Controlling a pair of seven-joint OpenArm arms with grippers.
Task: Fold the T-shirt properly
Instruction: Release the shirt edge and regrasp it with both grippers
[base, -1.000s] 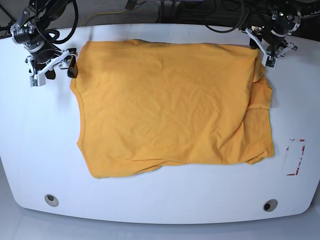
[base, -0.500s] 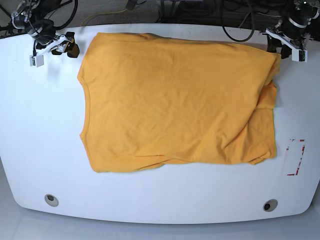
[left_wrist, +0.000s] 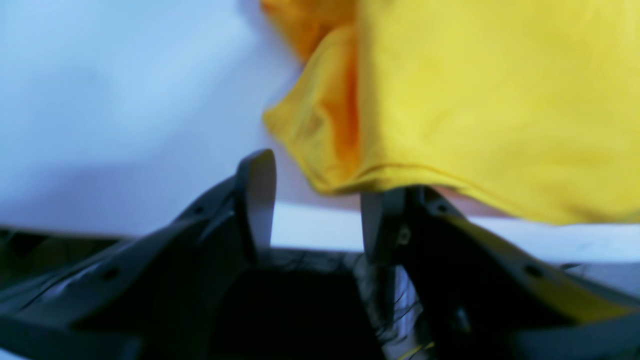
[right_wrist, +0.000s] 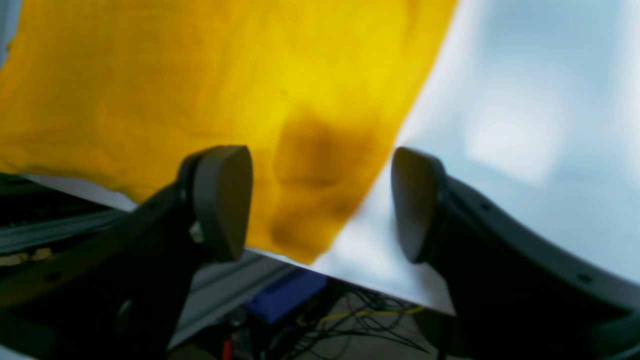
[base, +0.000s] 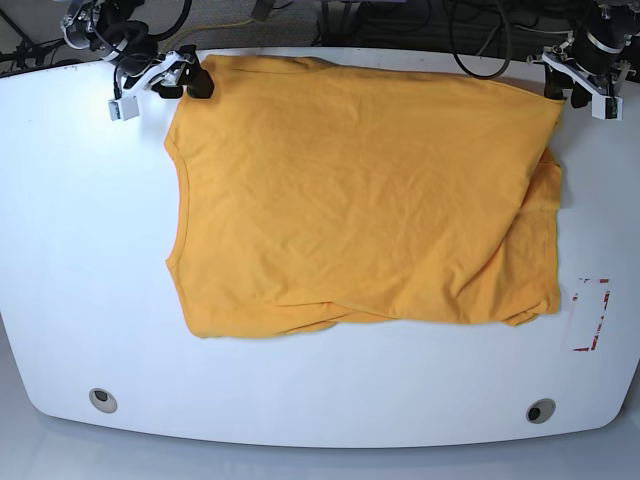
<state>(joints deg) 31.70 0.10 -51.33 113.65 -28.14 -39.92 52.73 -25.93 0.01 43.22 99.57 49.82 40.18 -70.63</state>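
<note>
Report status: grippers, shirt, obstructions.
Left gripper open at far corner. Right gripper open over far edge. T-shirt flat, one side folded over. Nothing obstructing.

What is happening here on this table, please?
A two-arm robot is working on an orange-yellow T-shirt that lies spread on the white table. The right gripper and the left gripper are at the shirt's two far corners. In the wrist views both are open, each with the shirt's edge just at its fingers, and neither has gripped the cloth. One side of the shirt looks already folded over.
</note>
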